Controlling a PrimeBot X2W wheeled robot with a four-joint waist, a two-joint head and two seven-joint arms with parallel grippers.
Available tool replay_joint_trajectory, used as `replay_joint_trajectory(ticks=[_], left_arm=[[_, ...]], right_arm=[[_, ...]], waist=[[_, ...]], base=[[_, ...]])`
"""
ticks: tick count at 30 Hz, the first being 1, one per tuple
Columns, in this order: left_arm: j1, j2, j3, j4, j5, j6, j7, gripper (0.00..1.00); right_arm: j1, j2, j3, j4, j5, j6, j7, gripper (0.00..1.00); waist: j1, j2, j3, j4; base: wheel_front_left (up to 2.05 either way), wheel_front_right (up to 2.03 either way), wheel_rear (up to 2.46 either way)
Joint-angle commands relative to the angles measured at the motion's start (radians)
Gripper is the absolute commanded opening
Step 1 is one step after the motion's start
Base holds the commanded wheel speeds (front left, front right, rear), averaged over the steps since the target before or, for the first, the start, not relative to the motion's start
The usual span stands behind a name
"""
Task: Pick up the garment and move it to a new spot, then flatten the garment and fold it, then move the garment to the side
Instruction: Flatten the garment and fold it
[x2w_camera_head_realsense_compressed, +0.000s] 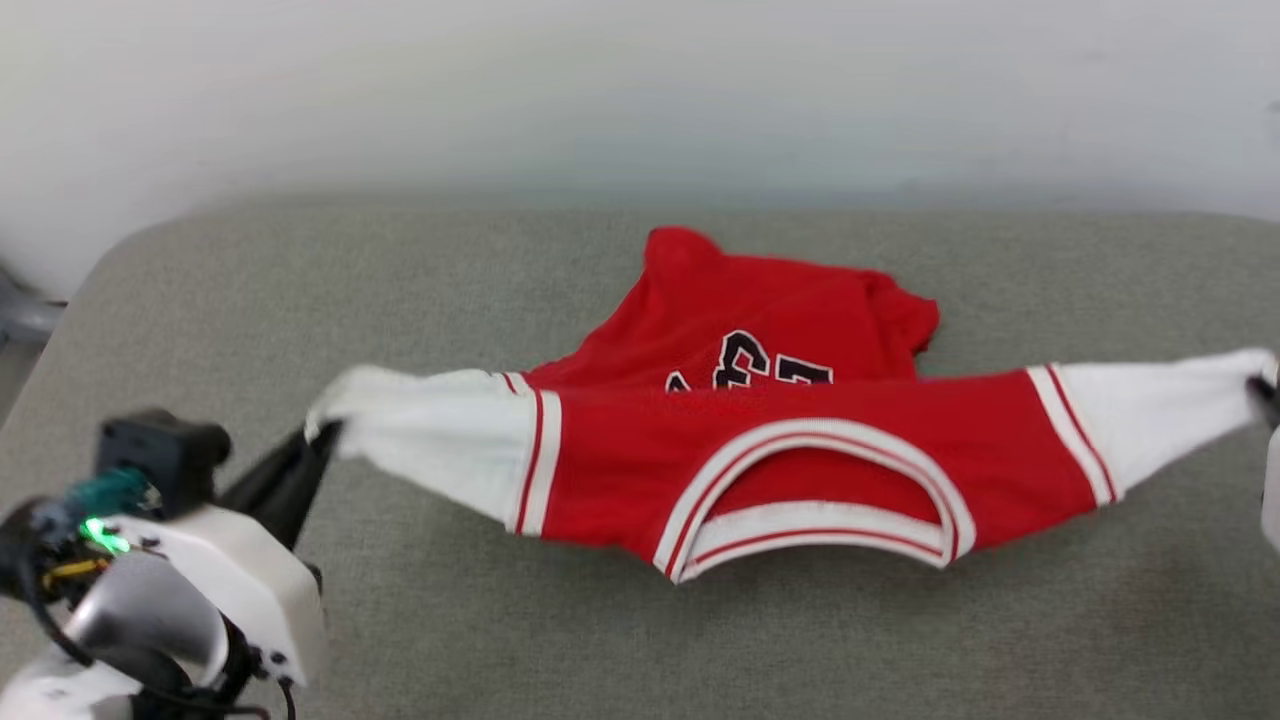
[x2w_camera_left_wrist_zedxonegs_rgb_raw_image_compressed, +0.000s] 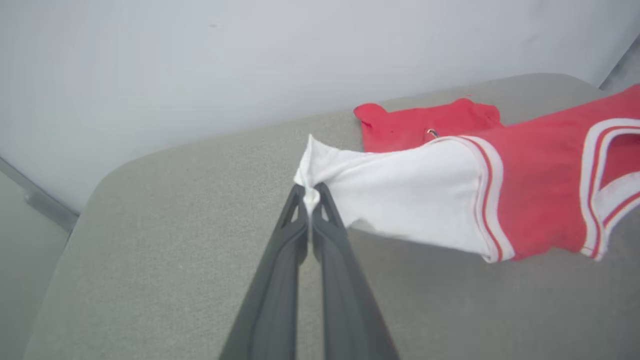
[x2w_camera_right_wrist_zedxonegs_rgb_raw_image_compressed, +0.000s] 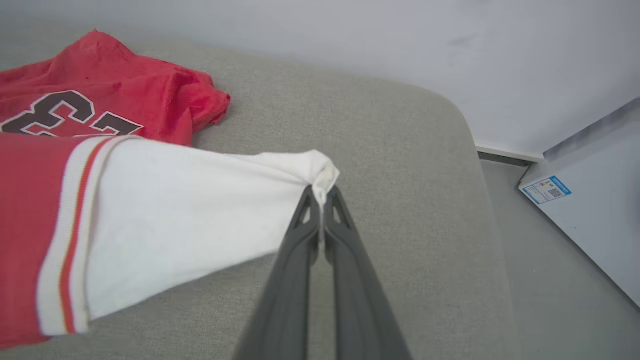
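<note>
Two ends of the garment are clamped, by left gripper and right gripper; equal tension is advised in lifting.

The head camera looks down on the red, white-sleeved jersey shirt from its collar side; each wrist camera sits close at one sleeve tip, both sharing its rumpled body.

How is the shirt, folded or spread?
The shirt is half spread: left claw and right claw hold its sleeves wide; the rest lies bunched.
</note>
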Motion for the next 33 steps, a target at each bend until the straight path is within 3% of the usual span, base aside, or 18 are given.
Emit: replay_joint_trajectory(ticks=[1, 8, 19, 26, 33], left_arm=[[-0.030, -0.001, 0.016, -0.018, -0.018, -0.005, -0.010, 0.00], [-0.176, 0.064, 0.076, -0.031, -0.045, -0.043, 0.010, 0.00], [-0.421, 0.152, 0.144, 0.015, -0.034, -0.069, 0.014, 0.00], [-0.582, 0.193, 0.138, 0.099, -0.009, -0.098, -0.007, 0.00], [-0.826, 0.230, 0.094, 0.206, 0.014, -0.143, -0.056, 0.00]], right_arm=[[-0.038, -0.018, 0.005, -0.010, 0.014, -0.001, -0.001, 0.00], [-0.218, -0.043, 0.011, -0.021, 0.035, -0.001, -0.050, 0.00], [-0.453, -0.021, 0.030, 0.011, 0.044, -0.002, -0.107, 0.00], [-0.608, -0.014, 0.048, 0.087, 0.016, -0.002, -0.168, 0.00], [-0.828, -0.004, 0.053, 0.169, -0.041, -0.002, -0.210, 0.00]], waist=[[0.0000, 0.0000, -0.025, -0.015], [0.0000, 0.0000, -0.048, -0.028], [0.0000, 0.0000, -0.036, -0.037], [0.0000, 0.0000, 0.049, -0.030], [0.0000, 0.0000, 0.219, -0.004]], base=[[0.00, 0.00, 0.00], [0.00, 0.00, 0.00], [0.00, 0.00, 0.00], [0.00, 0.00, 0.00], [0.00, 0.00, 0.00]])
